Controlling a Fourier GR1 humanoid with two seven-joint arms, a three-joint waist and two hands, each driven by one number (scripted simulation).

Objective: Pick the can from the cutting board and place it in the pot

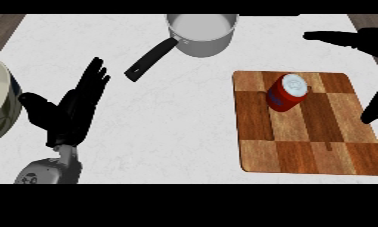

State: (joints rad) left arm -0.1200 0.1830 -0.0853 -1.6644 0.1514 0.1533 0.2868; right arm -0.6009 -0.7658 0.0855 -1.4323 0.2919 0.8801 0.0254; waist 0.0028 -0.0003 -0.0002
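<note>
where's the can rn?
In the head view the red can stands upright on the upper half of the wooden cutting board, at the right side of the counter, below and right of the pot.

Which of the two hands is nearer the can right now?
The right hand, at the view's right edge beside the cutting board where the red can stands. The left hand rests open far across the counter.

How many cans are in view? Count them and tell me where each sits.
1. The red can stands on the wooden cutting board, in its upper middle part. The pot shows none inside.
</note>
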